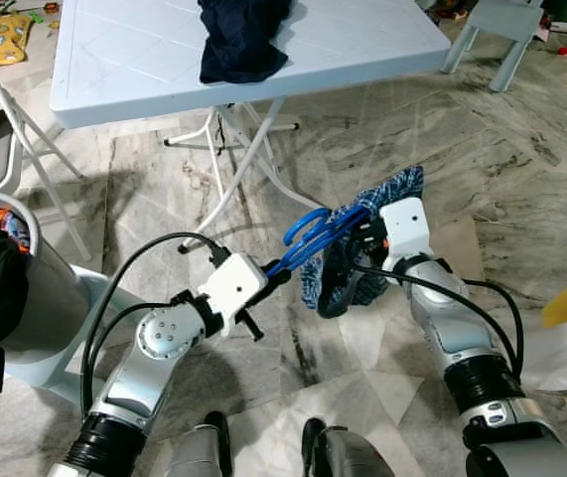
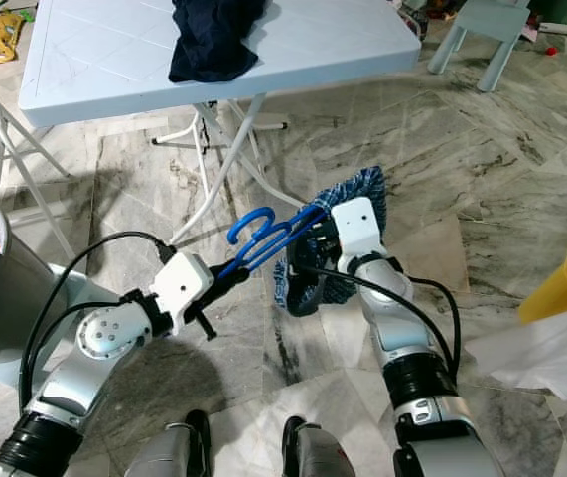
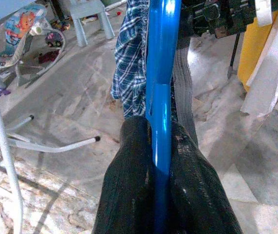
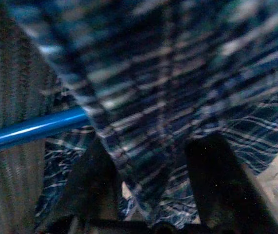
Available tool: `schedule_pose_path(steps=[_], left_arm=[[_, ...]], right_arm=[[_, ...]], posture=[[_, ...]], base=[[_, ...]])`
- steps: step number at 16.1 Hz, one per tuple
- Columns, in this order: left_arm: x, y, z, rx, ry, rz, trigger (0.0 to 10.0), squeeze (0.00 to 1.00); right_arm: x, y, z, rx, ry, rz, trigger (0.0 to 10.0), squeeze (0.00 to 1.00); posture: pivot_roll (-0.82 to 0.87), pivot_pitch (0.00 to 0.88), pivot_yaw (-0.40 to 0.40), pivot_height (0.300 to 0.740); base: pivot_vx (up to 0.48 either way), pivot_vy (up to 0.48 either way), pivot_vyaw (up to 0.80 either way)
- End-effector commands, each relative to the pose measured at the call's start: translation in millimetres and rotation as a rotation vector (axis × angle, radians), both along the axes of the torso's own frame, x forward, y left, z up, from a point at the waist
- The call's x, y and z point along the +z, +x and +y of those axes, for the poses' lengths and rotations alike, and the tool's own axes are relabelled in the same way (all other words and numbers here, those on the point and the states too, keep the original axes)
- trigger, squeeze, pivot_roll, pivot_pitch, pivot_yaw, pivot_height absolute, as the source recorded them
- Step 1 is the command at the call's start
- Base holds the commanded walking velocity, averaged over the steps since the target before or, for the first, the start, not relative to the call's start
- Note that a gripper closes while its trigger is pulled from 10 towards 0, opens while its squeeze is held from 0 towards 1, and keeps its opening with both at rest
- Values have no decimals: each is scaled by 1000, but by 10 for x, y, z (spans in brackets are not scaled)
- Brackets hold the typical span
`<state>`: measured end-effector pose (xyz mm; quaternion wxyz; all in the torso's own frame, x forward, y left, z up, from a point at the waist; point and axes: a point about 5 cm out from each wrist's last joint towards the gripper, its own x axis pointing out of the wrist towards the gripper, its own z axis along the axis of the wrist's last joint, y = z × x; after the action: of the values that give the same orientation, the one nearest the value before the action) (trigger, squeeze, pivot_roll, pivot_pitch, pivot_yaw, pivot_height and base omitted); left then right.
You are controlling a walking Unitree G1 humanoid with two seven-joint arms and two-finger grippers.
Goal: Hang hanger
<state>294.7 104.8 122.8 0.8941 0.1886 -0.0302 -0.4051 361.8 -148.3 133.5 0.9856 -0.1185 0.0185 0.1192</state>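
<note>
I have the blue hanger (image 1: pixel 313 237) clamped in my left gripper (image 3: pixel 160 161), my right gripper (image 4: pixel 153 195) open around the checked cloth (image 1: pixel 387 199) on it, nothing hung yet.

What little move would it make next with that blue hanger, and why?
Probably the right claw pulls the plaid cloth further along the hanger. The left claw is clamped on one hanger arm, and the cloth bunches at the far end, hanging loose.

Blue plastic hanger (image 1: pixel 308 238) held level above the floor, carrying a plaid garment (image 1: pixel 382 204).
</note>
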Motion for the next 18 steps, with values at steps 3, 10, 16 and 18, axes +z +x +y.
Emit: schedule_pose_path(steps=[3, 10, 16, 18], left_arm=[[23, -20, -8, -14, 3, -13, 0, 0], [-48, 20, 109, 58, 58, -7, 0, 0], [-213, -128, 59, 69, 29, 56, 0, 0], [-266, -272, -42, 17, 9, 77, 0, 0]], right_arm=[[0, 17, -91, -31, 16, -4, 0, 0], [77, 62, -283, -87, 18, -23, 0, 0], [242, 98, -280, -178, 118, -107, 0, 0], [271, 142, -292, -259, 186, -115, 0, 0]], posture=[[-30, 237, -35, 740], [-29, 236, -42, 740], [-26, 210, -35, 740], [-14, 192, -30, 740]], base=[[0, 0, 0], [0, 0, 0], [0, 0, 0], [0, 0, 0]])
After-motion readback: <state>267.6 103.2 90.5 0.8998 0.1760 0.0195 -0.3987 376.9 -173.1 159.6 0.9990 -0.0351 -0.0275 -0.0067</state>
